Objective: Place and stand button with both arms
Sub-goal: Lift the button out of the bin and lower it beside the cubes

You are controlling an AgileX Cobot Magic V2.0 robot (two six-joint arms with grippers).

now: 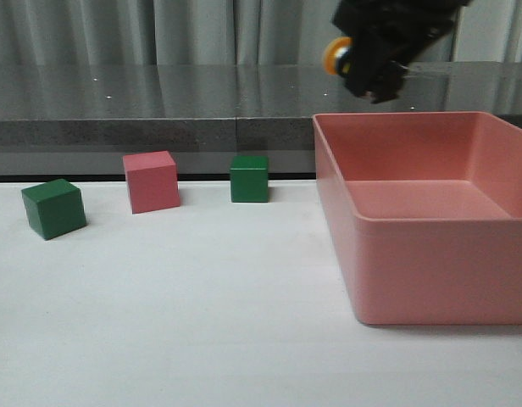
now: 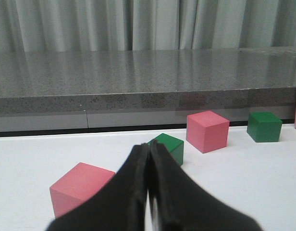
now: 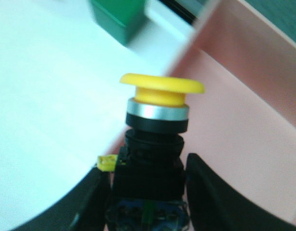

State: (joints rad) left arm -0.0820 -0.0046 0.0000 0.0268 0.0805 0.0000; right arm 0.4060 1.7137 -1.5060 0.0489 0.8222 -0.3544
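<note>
The large salmon-pink plastic bin (image 1: 430, 254), smooth-walled with rounded corners and an open top, served as the landmark on the matte white counter (image 1: 202, 322). High above the bin's far left corner, the right black gripper (image 1: 375, 80) hung in the air, holding the small push-button with yellow mushroom cap, silver ring and black cylindrical body (image 1: 337, 56). In the right wrist view the button (image 3: 155, 139) sat between the two black fingers (image 3: 213, 192), which pressed against its square black lower body from both sides, cap pointing away from the wrist; the bluish base showed at the very bottom. The button was clear of the bin's rim and touched nothing but the fingers.

Left of the bin the counter lay open in the foreground. Further back stood three matte, sharp-edged cubes: a dark green cube (image 1: 249, 178) nearest the bin, a pink cube (image 1: 152, 181) further left, and a second green cube (image 1: 53, 209) furthest from the bin, each well apart from the next.

In the left wrist view the left black gripper (image 2: 149, 192) had its fingers pressed flat together with nothing between them, well above the counter, with another pink cube (image 2: 80, 187) below them. Behind the counter ran a speckled grey stone ledge (image 1: 159, 102) and pale pleated curtains (image 1: 159, 30).
</note>
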